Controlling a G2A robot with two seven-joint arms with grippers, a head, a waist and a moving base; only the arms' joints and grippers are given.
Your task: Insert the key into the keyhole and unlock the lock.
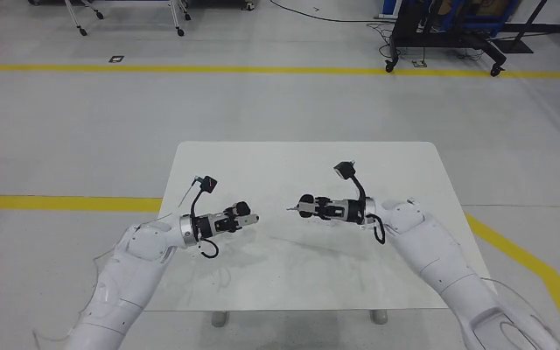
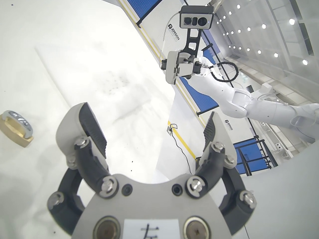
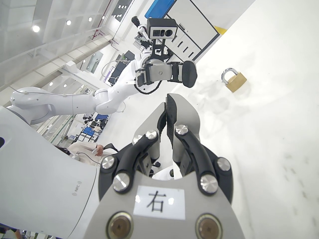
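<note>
A brass padlock with a silver shackle point(image 3: 234, 80) stands upright on a white table point(image 1: 350, 162). It is near the left gripper point(image 2: 149, 111) and touches neither arm. The left gripper hangs above the table with its ribbed black fingers spread wide and nothing between them. Facing it across a gap, the right gripper point(image 3: 167, 105) has its fingers pressed together. Whether they pinch anything cannot be told.

a white label point(image 2: 150, 230) with one dark character sat on the base of the left gripper point(image 2: 149, 111); a matching label point(image 3: 159, 201) sat on the right gripper point(image 3: 167, 100)
</note>
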